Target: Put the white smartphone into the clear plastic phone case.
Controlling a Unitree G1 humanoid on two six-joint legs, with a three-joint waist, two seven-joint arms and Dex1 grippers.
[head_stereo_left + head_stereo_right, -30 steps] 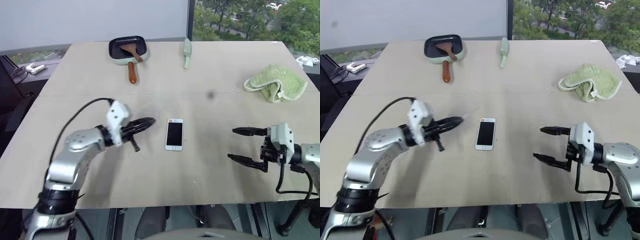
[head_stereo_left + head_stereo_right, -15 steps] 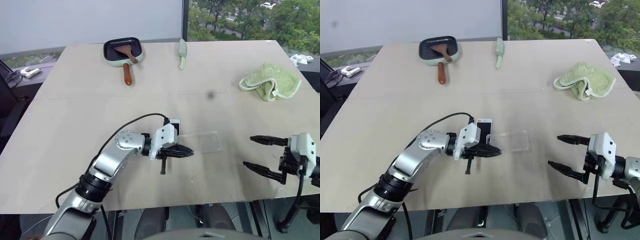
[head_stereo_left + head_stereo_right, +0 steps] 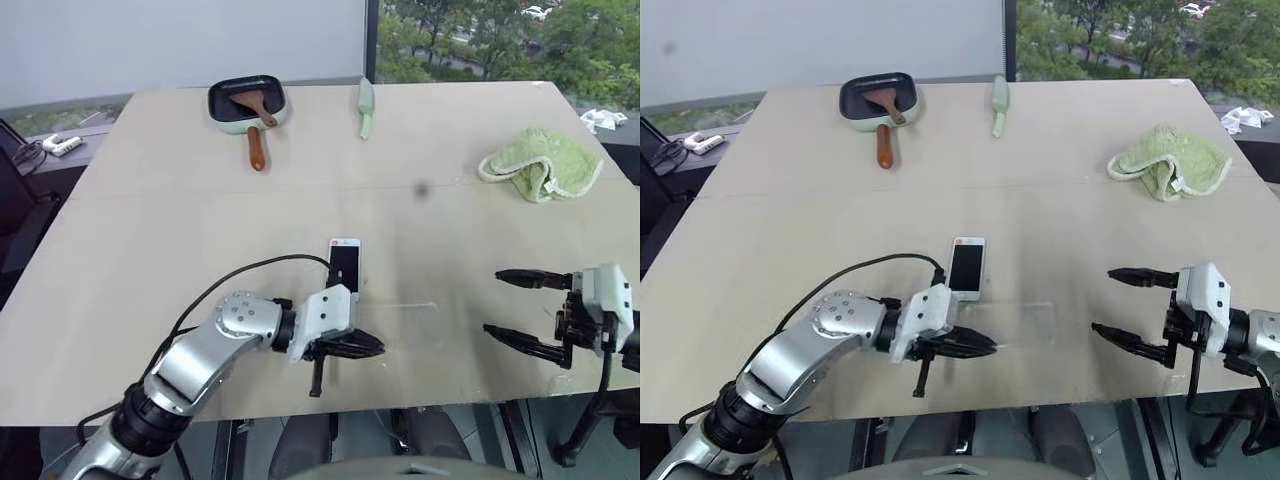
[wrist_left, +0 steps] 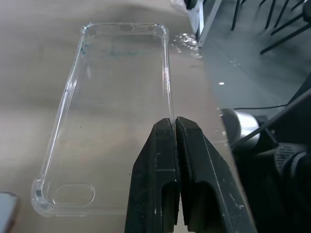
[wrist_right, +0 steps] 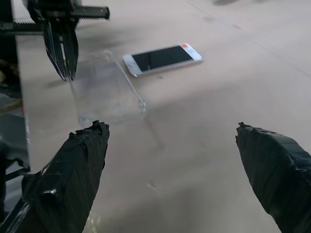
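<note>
I count one phone (image 3: 344,265), lying flat and screen-up on the table (image 3: 150,220), just beyond my left pincer (image 3: 372,346). That pincer is pinched tight on the long edge of the one clear case (image 4: 116,97), which stretches from its tips toward my right pincer (image 3: 508,303). The right pincer hangs with its two fingers spread wide, gripping nothing, well apart from the case. Farther off sit one pan (image 3: 248,100) and one green cloth (image 3: 545,165).
</note>
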